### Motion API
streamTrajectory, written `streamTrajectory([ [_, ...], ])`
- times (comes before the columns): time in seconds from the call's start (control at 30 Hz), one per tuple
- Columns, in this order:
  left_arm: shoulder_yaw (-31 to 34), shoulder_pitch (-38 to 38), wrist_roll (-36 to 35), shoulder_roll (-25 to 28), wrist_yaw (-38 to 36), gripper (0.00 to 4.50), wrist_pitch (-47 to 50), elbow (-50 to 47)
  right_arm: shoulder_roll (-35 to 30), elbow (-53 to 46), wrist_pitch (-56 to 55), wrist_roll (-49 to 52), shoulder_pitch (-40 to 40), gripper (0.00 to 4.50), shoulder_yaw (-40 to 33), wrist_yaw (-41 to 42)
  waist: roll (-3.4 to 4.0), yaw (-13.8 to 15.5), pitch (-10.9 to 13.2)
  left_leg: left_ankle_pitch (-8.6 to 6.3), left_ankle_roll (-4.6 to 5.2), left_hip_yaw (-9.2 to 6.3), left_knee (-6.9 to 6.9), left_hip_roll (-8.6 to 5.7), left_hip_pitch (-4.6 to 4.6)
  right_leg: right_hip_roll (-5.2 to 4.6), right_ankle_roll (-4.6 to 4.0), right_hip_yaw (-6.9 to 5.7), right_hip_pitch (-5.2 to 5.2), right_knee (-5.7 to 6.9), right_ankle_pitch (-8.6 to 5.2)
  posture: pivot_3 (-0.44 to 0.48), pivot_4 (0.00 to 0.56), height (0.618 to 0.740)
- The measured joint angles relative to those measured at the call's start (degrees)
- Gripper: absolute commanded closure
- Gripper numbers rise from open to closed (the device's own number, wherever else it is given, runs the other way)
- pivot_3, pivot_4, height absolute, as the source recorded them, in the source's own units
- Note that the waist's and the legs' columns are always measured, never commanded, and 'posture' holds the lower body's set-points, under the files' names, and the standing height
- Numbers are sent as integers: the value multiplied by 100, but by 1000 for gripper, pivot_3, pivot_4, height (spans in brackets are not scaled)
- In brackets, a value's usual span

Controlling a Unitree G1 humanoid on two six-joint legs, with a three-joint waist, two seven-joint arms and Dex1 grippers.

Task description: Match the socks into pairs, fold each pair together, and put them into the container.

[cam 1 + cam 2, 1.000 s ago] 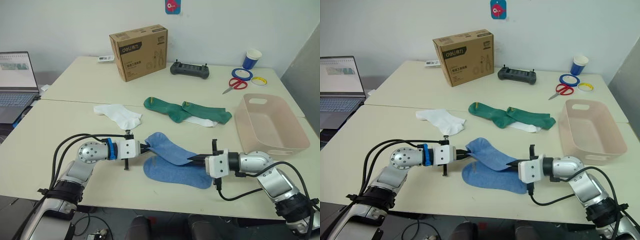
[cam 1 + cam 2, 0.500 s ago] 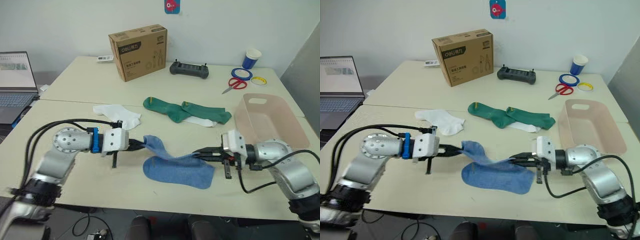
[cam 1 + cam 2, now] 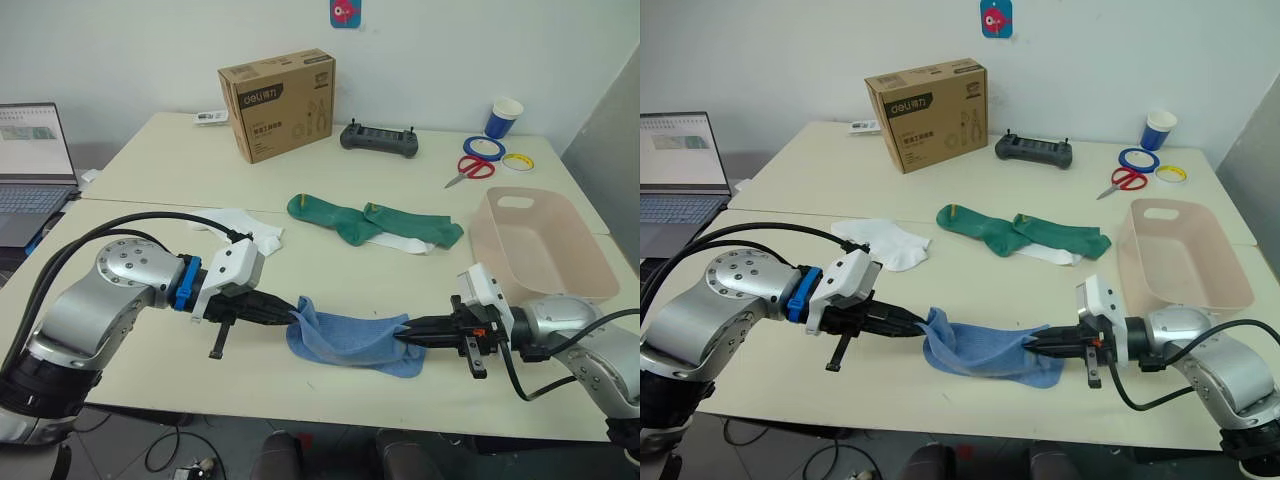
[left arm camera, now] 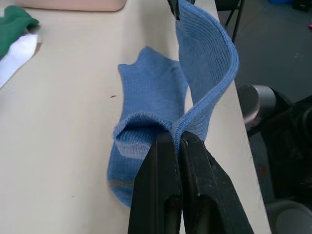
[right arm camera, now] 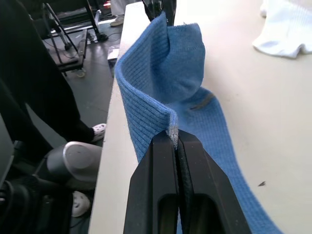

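A light blue sock (image 3: pixel 345 328) hangs stretched above the table near its front edge, over a second light blue sock (image 3: pixel 392 360) lying flat. My left gripper (image 3: pixel 297 312) is shut on the sock's left end, and my right gripper (image 3: pixel 405 335) is shut on its right end. The wrist views show each hem pinched between shut fingers (image 4: pixel 165 161) (image 5: pixel 161 156). Two dark green socks (image 3: pixel 340 218) lie mid-table, partly over a white sock (image 3: pixel 400 243). Another white sock (image 3: pixel 245 228) lies to their left. The pink container (image 3: pixel 540 245) stands at the right.
At the back are a brown cardboard box (image 3: pixel 278 105), a black controller (image 3: pixel 379 139), red scissors (image 3: pixel 470 170), tape rolls (image 3: pixel 487 147) and a blue cup (image 3: pixel 505 117). A laptop (image 3: pixel 35 160) sits at the far left. The held sock is close to the table's front edge.
Both grippers have drawn apart and moved toward the front edge, carrying the upper blue sock up and stretching it over the one lying flat.
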Motion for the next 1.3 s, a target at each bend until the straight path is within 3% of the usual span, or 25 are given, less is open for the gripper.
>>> streamTrajectory([
  [0.1,-1,-151,143,-144,161,4500,-40,4,-19,366,-622,-498,-155,4489,-23,144,0,-3,0,0,0,8,2,-3,1,-2,3,11,1,-2,1,0,150,740],
  [0.23,-4,252,-10,-199,443,4500,445,-631,35,1219,-1806,-1341,-423,4489,35,273,0,-26,0,-1,1,11,0,-1,-1,-2,4,15,-2,-4,1,0,150,740],
  [0.47,35,251,255,-224,1174,4500,690,-1070,971,2856,-4071,-2503,-1538,4489,214,-49,6,-50,4,0,1,4,2,3,4,6,0,11,-1,7,6,0,150,740],
  [0.67,-212,471,364,-527,2184,4500,1574,-2014,1418,3595,-4819,-2991,-1717,4489,502,-222,6,-23,4,0,1,10,3,-5,-1,-6,-9,19,2,-3,9,0,150,740],
  [0.83,-1033,938,1314,-761,3259,4500,1927,-2325,1253,3419,-4958,-3031,-1161,4489,594,-227,7,22,4,0,1,-1,1,-4,0,-5,-18,9,5,1,10,0,150,740],
  [1.0,-840,941,684,-1043,3171,3306,2475,-2587,825,2770,-4376,-2711,-613,3200,595,146,11,-9,6,0,1,8,6,-4,8,-5,6,20,7,3,9,0,150,740],
  [1.13,-195,1015,-318,-1037,2789,1942,2890,-2691,320,2272,-3825,-2359,-538,1684,543,509,11,-56,6,0,1,6,3,-2,18,-2,5,19,11,6,9,0,150,740],
  [1.2,296,1455,-735,-710,2560,1254,2991,-2801,202,2146,-3540,-2233,-430,958,439,528,13,-91,5,-1,2,2,-1,1,19,0,-3,17,10,6,4,0,150,740],
  [1.3,1077,2105,-1049,-785,2580,227,2973,-2526,109,2477,-3317,-2282,-473,0,281,423,14,-106,6,-1,2,0,0,-1,21,-3,-5,12,11,6,2,0,150,740],
])
